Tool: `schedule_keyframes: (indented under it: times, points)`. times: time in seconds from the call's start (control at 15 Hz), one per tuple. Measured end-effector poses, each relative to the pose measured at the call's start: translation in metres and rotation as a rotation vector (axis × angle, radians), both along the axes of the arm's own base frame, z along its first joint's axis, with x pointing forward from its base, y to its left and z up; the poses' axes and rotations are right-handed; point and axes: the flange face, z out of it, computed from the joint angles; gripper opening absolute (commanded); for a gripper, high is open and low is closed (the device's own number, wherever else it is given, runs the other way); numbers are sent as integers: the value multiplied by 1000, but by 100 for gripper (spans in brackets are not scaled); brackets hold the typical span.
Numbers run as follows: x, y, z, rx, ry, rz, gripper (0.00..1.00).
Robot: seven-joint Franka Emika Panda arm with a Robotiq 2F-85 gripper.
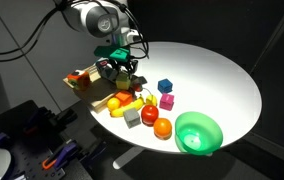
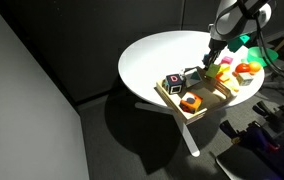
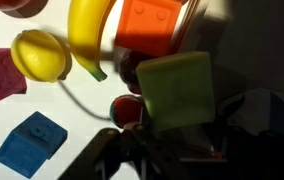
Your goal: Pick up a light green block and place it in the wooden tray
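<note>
1. The hand (image 1: 122, 72) is clamped on the light green block (image 3: 175, 90), holding it clear of the white desk (image 1: 222, 70).
2. In an exterior view, the block hangs just right of the tray (image 1: 80, 82).
3. In the wrist view, a banana (image 3: 87, 35), a lemon (image 3: 40, 55) and a blue cube (image 3: 30, 145) lie beneath it.
4. A green bowl (image 1: 198, 132) sits near right.

My arm (image 1: 90, 17) is white and glossy, built of thick rounded segments with dark grey bands at the joints. A green patch marks my wrist (image 1: 111, 50). My jaws are black.
</note>
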Motion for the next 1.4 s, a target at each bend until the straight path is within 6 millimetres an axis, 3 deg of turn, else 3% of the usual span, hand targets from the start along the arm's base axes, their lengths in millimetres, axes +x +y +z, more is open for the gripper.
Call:
schedule_keyframes:
  times: [0.07,0.13,0.2,0.4,0.73,1.13,1.4]
  points:
    - [-3,6,-1,0,-6,20,31]
    - [-6,10,-3,-2,-12,38,81]
    - [-9,14,-3,-3,-16,54,81]
    - [-19,22,-3,-8,-21,81,100]
    - [-30,11,1,-16,-16,51,100]
    - [-42,-40,13,-55,67,-147,100]
    - [-54,-60,28,-93,150,-236,100]
